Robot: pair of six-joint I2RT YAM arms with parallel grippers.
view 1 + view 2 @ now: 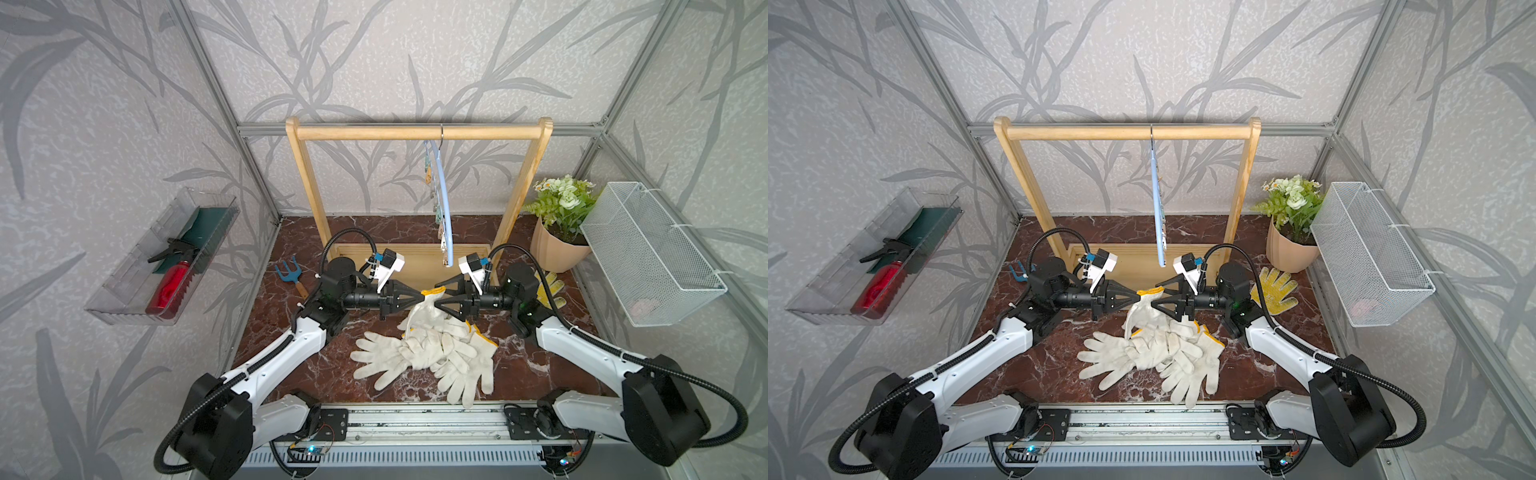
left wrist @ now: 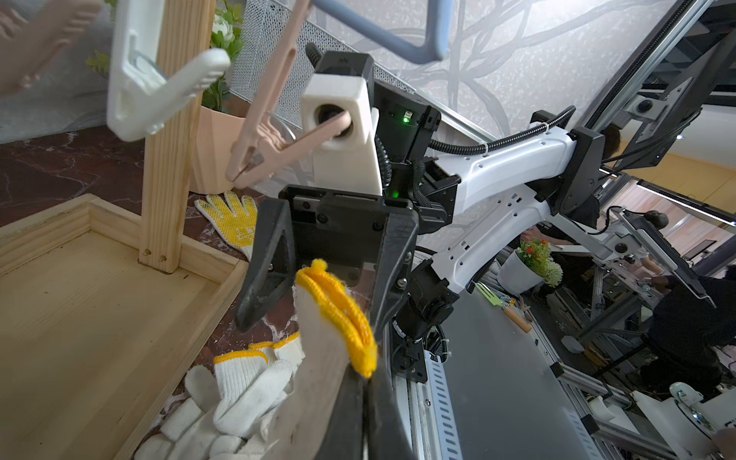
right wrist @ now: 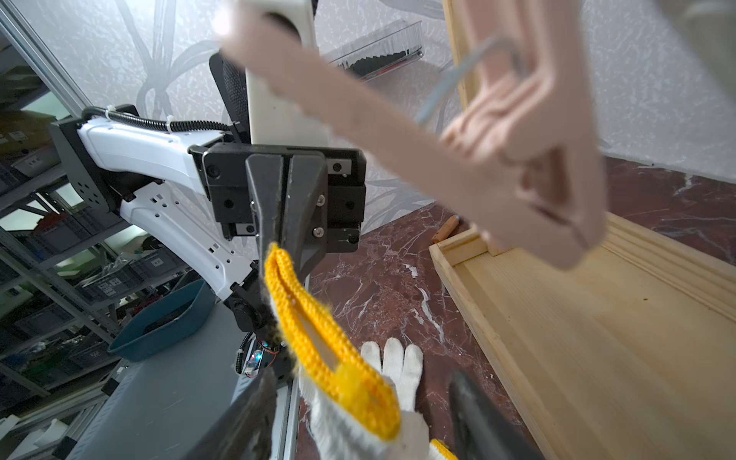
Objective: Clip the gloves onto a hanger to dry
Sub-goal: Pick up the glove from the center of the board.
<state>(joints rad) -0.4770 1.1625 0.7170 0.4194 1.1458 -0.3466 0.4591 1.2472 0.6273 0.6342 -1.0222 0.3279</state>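
L tool (image 1: 420,296): jaws fully closed, pinched on the yellow-trimmed cuff (image 1: 432,292) of the held glove (image 1: 422,316). The cuff is raised off the worktop (image 1: 316,374), and the glove body hangs down onto the other gloves (image 1: 432,357), heaped directly below.

R tool (image 1: 437,297): jaws apart, nothing gripped. The free side of the same cuff is seen between them in the right wrist view, untouched as far as can be told.

Step in hand (judged): 2nd grip on the cuff, so it is stretched flat for clipping.

1. R tool is to be closed on the cuff edge only, opp. the L grip, w/ both knit layers caught.
2. Cuff is to be pulled lightly taut; over-tension is to be avoided, or the knit may slip out.
3. The hanger (image 1: 446,208) hangs edge-on from the wooden rack (image 1: 415,133), just beyond and above both tools. No glove is seen on its clips (image 1: 434,195). The nearest low clip is to be approached w/ the taut edge leading.
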